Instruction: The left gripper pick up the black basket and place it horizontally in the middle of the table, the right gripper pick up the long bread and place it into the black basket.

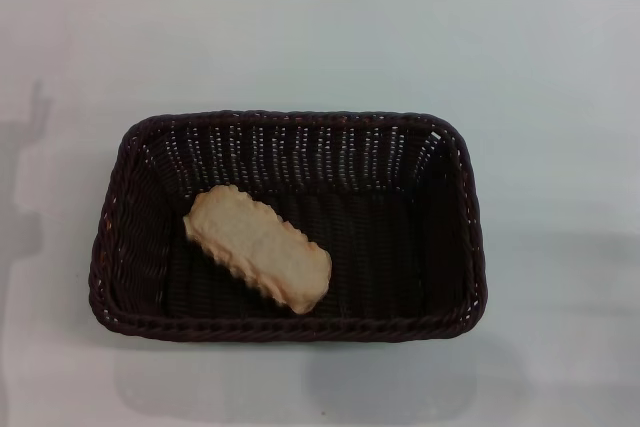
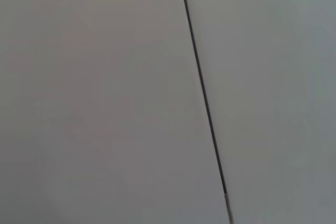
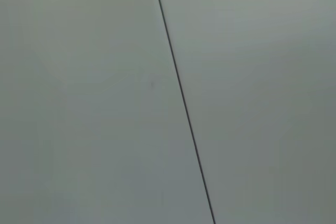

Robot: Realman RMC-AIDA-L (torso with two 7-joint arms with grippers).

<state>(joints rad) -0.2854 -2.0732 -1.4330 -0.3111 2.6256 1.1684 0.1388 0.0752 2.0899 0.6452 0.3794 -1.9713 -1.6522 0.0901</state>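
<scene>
The black basket sits in the middle of the white tabletop, long side horizontal. The long bread lies inside it, pale underside up, running from 10 to 4 o'clock. Neither hand is visible, so their state cannot be told.

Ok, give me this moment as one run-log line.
black basket: mid-table, lengthwise across | long bread: inside basket, pale side up, diagonal | both tools: out of view

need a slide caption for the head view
Long bread lying pale underside up, diagonally in the left half of the black basket, set lengthwise on the white table; no grippers in view.
</scene>
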